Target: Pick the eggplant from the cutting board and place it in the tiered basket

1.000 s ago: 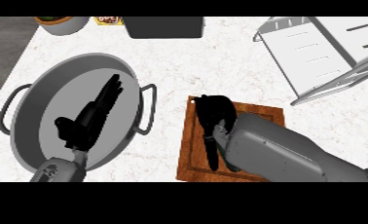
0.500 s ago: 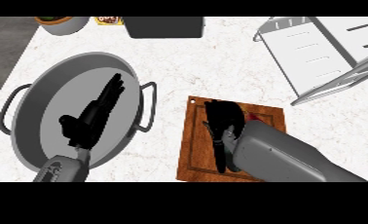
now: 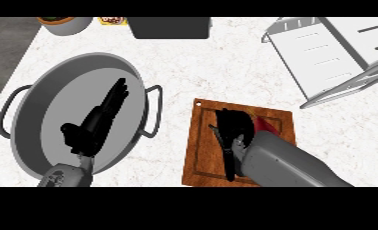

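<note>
Right hand (image 3: pixel 235 126) curled down on cutting board (image 3: pixel 203 166), fingers apparently closing on mostly hidden eggplant (image 3: pixel 266 125) | left hand (image 3: pixel 100 116) open over pan (image 3: pixel 44 99) | risk: eggplant slipping out on lift toward tiered basket (image 3: pixel 325 59)

Even, bright light is falling across the white counter (image 3: pixel 214 69). Shadows are staying faint. Nothing is glaring.

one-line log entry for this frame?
phase: grasp | right robot hand: over cutting board, eggplant mostly hidden | left robot hand: open over pan
</note>
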